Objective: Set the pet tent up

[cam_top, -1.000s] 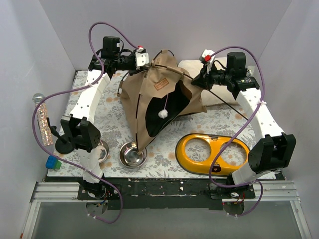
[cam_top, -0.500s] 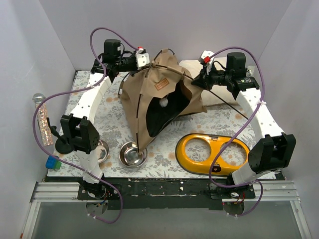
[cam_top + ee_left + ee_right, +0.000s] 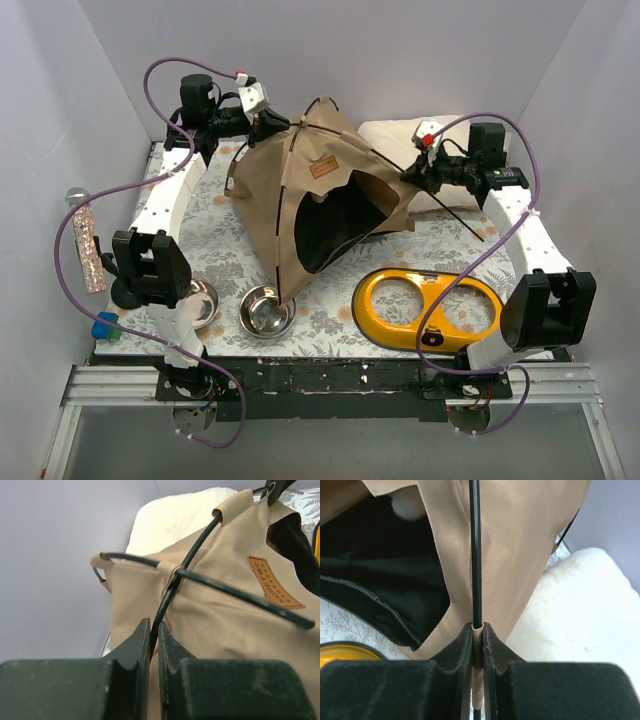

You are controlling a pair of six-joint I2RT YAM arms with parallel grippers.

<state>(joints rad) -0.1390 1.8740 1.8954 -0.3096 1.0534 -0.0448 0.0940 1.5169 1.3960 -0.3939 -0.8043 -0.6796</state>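
"Top external view, Inspector: where was the pet tent (image 3: 290,190)?"

"Raised on the flowered table (image 3: 215,225), toward the back and middle, with its arched doorway facing the arm bases. Its near corner reached the rim of a steel bowl (image 3: 266,312). A cream cushion (image 3: 392,134) lay behind it on the right. A yellow bowl stand (image 3: 430,305) lay in front on the right, apart from the fabric. The left gripper (image 3: 268,122) was at the upper left edge of the tent, and the right gripper (image 3: 412,176) at its right edge."

"Left wrist view?"

"The jaws were closed almost together, with a black rod (image 3: 200,540) pinched between them. That rod ran up to a fabric loop, where it crossed another rod. Tan cloth bearing a stitched label (image 3: 274,582) filled the right of the view, and the cushion showed beyond it."

"Right wrist view?"

"The jaws were clamped on the same rod (image 3: 475,555) as the left gripper, where it entered a tan sleeve end. The rod ran straight up along the tent's edge. The black lining and the white pom-pom (image 3: 407,502) lay to the left, and the cushion to the right."
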